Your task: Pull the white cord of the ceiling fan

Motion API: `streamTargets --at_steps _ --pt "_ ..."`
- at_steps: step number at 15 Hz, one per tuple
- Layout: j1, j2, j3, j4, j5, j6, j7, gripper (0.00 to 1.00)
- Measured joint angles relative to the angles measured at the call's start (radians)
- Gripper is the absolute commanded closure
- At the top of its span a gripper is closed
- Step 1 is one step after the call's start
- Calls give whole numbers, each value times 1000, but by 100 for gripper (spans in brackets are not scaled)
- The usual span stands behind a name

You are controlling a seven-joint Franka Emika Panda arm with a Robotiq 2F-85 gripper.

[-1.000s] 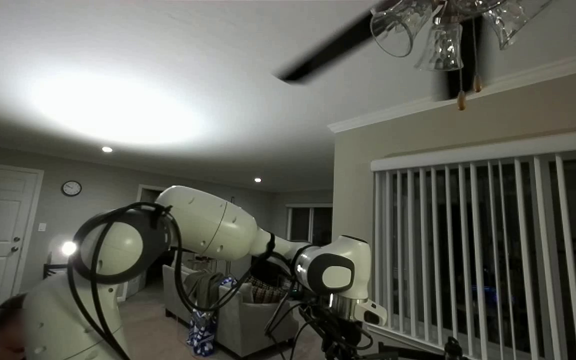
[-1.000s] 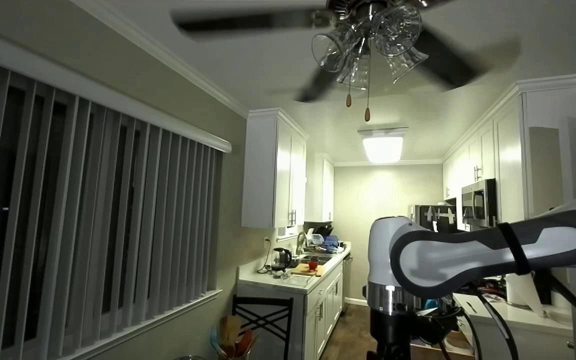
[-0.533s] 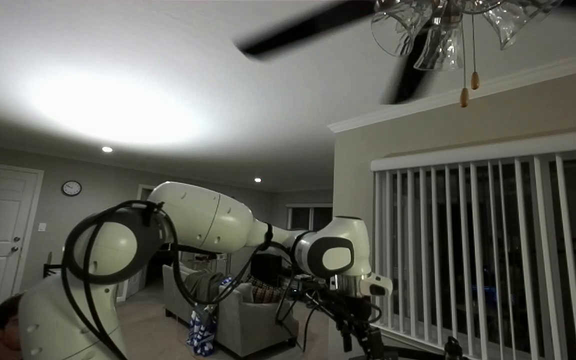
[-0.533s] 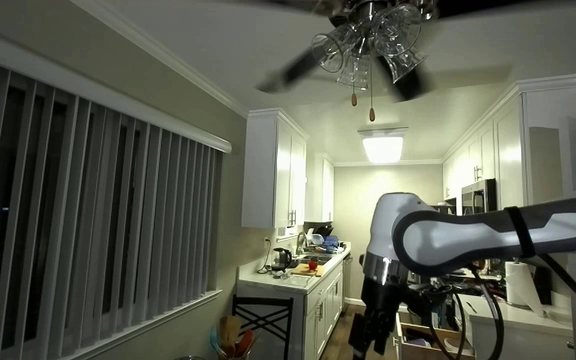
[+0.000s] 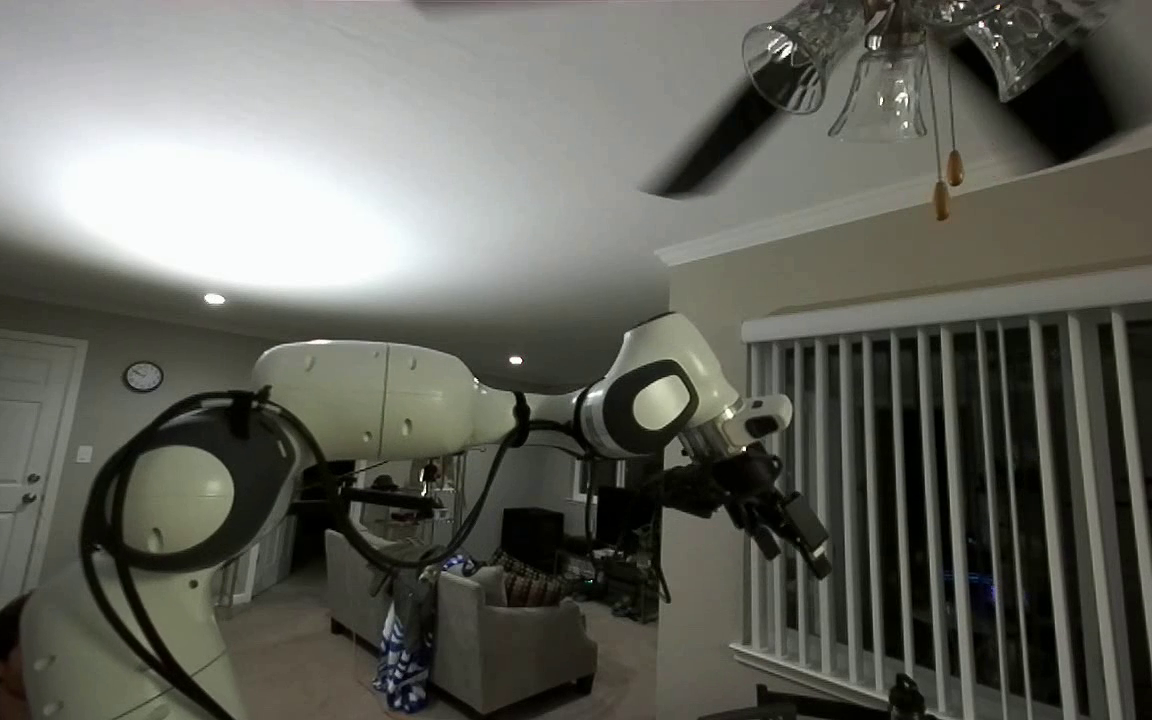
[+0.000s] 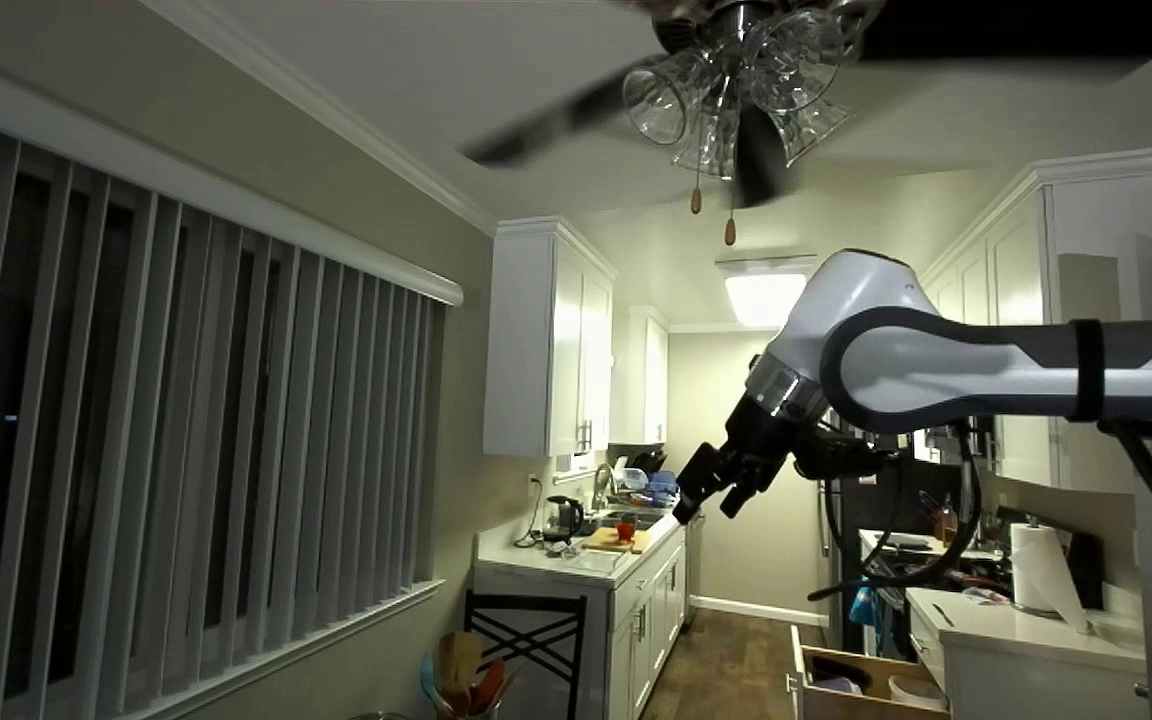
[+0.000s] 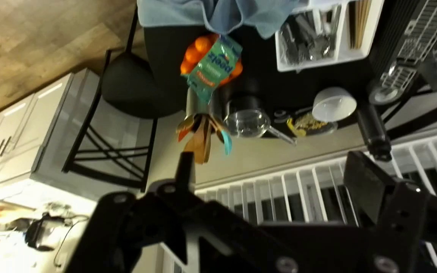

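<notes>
The ceiling fan (image 5: 884, 100) hangs at the top of both exterior views (image 6: 726, 95), with dark blurred blades and clear glass shades. Two thin pull cords with small brown knobs hang below it. The longer white cord (image 5: 935, 130) also shows by its knob in an exterior view (image 6: 731, 232); I cannot tell which of the two is meant. My gripper (image 5: 796, 560) is well below the cords, tilted downward, apart from them, in both exterior views (image 6: 707, 512). In the wrist view the gripper (image 7: 269, 163) has its fingers wide apart with nothing between them. The fan and cords are out of the wrist view.
Vertical blinds (image 5: 936, 500) cover the window beside the gripper. Below are a dark table with an orange bag (image 7: 212, 68), utensils (image 7: 199, 144), a white bowl (image 7: 334, 104) and a bottle (image 7: 372, 129). A black chair (image 6: 536, 625) and open drawer (image 6: 866, 700) stand lower. A person (image 5: 4, 650) is behind the arm.
The arm has risen and the wrist has tilted, bringing the gripper up into both exterior views. The fan blades have turned. The cords sway slightly.
</notes>
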Motion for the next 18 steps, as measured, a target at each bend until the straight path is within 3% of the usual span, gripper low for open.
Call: streamTargets --at_steps 10,18 --pt "-154 -13 8 22 -124 519 80 0" --pt "-158 -10 9 26 -125 522 81 0"
